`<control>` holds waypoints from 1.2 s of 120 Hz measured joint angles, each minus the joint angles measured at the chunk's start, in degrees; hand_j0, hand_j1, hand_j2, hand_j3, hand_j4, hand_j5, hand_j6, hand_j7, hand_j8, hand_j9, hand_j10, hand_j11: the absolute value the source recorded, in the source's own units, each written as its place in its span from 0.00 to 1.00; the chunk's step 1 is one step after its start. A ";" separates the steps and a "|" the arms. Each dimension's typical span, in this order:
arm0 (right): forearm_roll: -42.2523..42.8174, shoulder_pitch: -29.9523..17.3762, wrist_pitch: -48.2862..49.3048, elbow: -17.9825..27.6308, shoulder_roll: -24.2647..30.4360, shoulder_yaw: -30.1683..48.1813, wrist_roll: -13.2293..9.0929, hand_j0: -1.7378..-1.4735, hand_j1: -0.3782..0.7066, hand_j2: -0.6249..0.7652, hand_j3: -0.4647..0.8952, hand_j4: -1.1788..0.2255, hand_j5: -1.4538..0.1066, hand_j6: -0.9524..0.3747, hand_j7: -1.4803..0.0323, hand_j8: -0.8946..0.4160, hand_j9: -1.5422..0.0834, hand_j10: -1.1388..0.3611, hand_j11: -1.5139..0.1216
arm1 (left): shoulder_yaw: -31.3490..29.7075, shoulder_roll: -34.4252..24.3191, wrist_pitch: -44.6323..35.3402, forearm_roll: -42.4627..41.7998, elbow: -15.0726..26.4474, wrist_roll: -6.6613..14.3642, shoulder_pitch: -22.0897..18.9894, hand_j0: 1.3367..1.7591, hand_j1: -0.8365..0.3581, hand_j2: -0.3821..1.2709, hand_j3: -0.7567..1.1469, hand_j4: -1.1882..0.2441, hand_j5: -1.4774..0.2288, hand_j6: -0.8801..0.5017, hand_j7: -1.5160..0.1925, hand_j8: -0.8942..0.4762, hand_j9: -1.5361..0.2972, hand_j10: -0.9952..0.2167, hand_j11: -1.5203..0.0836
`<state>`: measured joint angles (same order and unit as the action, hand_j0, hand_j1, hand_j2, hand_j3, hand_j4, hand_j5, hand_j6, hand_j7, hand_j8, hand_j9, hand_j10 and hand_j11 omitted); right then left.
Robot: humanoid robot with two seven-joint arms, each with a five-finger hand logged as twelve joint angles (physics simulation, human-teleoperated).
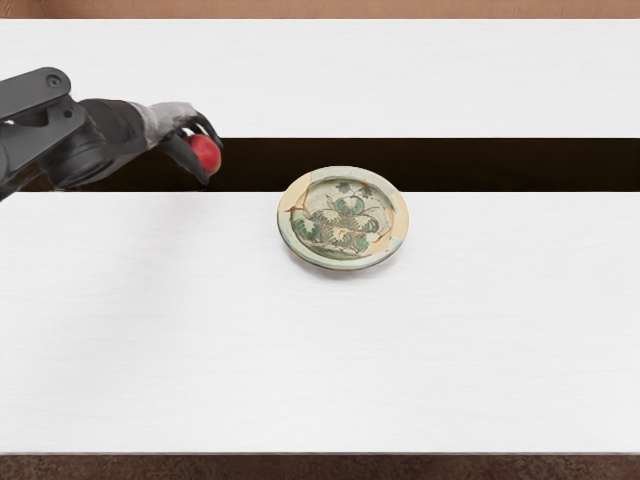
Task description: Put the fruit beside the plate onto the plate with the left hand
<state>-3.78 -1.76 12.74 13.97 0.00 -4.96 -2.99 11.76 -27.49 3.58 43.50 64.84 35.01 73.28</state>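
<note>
Sitting in the grasp of the left hand [183, 130], the small round red fruit [206, 151] shows at the far left of the scene. Its glossy skin is visible between dark fingers [200, 170] that curl around it, one above and one below. The fruit is off the plate: it lies to the plate's left and a little farther back, apart from the rim, seen against the left end of a dark strip [480, 165] that runs across the scene. Whether it is raised above the surface cannot be told from this view. The round ceramic plate [291, 203] — cream-rimmed, painted with green leaves and fruit — sits near the middle, at the far edge of the near white tabletop [300, 350], just beside the dark strip. A grey-and-black arm [60, 135] enters from the left edge, and the hand's pale grey back is turned upward.
</note>
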 joint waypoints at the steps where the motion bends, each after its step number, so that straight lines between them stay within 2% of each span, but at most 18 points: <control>1: 0.00 0.00 0.00 0.00 0.00 0.00 0.00 0.30 0.04 0.45 0.34 0.83 0.92 0.71 0.97 0.67 0.94 0.75 0.92 | 0.25 0.07 0.02 -0.41 0.01 0.00 0.01 0.74 0.34 0.47 0.40 0.51 0.29 0.47 0.35 0.45 0.33 0.27 0.37; 22: 0.00 0.00 0.00 0.00 0.00 0.01 0.00 0.30 0.04 0.45 0.34 0.83 0.92 0.71 0.97 0.67 0.94 0.75 0.92 | 5.73 2.86 2.14 -6.40 0.25 0.01 0.02 0.74 0.33 0.48 0.40 0.51 0.29 0.48 0.35 0.45 0.33 0.27 0.37; 40: 0.00 0.00 0.00 -0.01 0.00 0.00 0.00 0.30 0.04 0.45 0.34 0.83 0.92 0.71 0.97 0.67 0.94 0.75 0.92 | 9.38 5.26 2.77 -7.95 0.16 0.01 0.09 0.75 0.37 0.43 0.40 0.50 0.29 0.46 0.35 0.43 0.33 0.26 0.37; 54: 0.00 -0.03 0.00 0.00 0.00 -0.03 0.00 0.30 0.04 0.45 0.34 0.83 0.92 0.71 0.97 0.67 0.94 0.75 0.92 | 11.09 7.95 2.92 -8.49 0.14 -0.03 0.50 0.75 0.36 0.46 0.40 0.50 0.29 0.46 0.35 0.43 0.33 0.27 0.37; 61: 0.00 -0.02 0.00 0.00 0.00 -0.04 0.00 0.30 0.04 0.45 0.34 0.83 0.92 0.71 0.97 0.67 0.94 0.75 0.92 | 11.57 10.19 2.78 -8.29 0.07 -0.01 0.55 0.75 0.36 0.43 0.40 0.49 0.30 0.46 0.35 0.43 0.33 0.27 0.37; 65: -0.01 -0.03 0.00 -0.01 0.00 -0.04 0.00 0.30 0.04 0.45 0.34 0.83 0.92 0.71 0.97 0.67 0.94 0.75 0.92 | 11.72 11.87 2.70 -8.49 0.06 -0.03 0.84 0.75 0.36 0.46 0.40 0.50 0.30 0.46 0.35 0.44 0.33 0.27 0.37; 68: -0.01 -0.05 0.00 0.00 0.00 -0.04 0.00 0.30 0.04 0.45 0.34 0.83 0.92 0.71 0.97 0.67 0.94 0.75 0.92 | 11.82 12.14 2.64 -8.59 0.05 -0.04 1.32 0.75 0.38 0.42 0.40 0.49 0.30 0.46 0.35 0.43 0.33 0.27 0.37; 76: -0.01 -0.04 0.00 0.00 0.00 -0.05 0.00 0.30 0.04 0.45 0.34 0.83 0.92 0.71 0.97 0.67 0.94 0.75 0.92 | 11.70 14.04 2.48 -8.07 0.00 -0.02 2.41 0.75 0.39 0.41 0.40 0.47 0.31 0.44 0.36 0.42 0.33 0.26 0.37; 87: -0.01 -0.05 0.00 0.00 0.00 -0.05 0.00 0.30 0.04 0.45 0.34 0.83 0.92 0.71 0.97 0.67 0.94 0.75 0.92 | 7.31 15.79 2.43 -5.69 -0.04 -0.02 6.15 0.75 0.38 0.42 0.40 0.47 0.31 0.44 0.36 0.42 0.33 0.26 0.37; 112: 0.00 -0.05 0.00 0.00 0.00 -0.05 0.00 0.30 0.04 0.45 0.34 0.83 0.92 0.71 0.97 0.67 0.94 0.75 0.92 | -5.84 17.76 2.72 4.77 -0.05 -0.01 8.44 0.75 0.41 0.39 0.40 0.45 0.31 0.42 0.36 0.40 0.34 0.25 0.37; 144: 0.00 -0.03 0.00 0.00 0.00 -0.04 0.00 0.30 0.04 0.45 0.34 0.83 0.92 0.71 0.97 0.67 0.94 0.75 0.92 | -11.78 21.81 2.67 9.79 -0.70 -0.01 8.40 0.75 0.37 0.44 0.40 0.48 0.31 0.44 0.36 0.42 0.33 0.26 0.37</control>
<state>-3.78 -1.79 12.74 13.97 0.00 -5.00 -2.99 -0.02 -5.68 6.26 53.29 64.14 35.00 81.68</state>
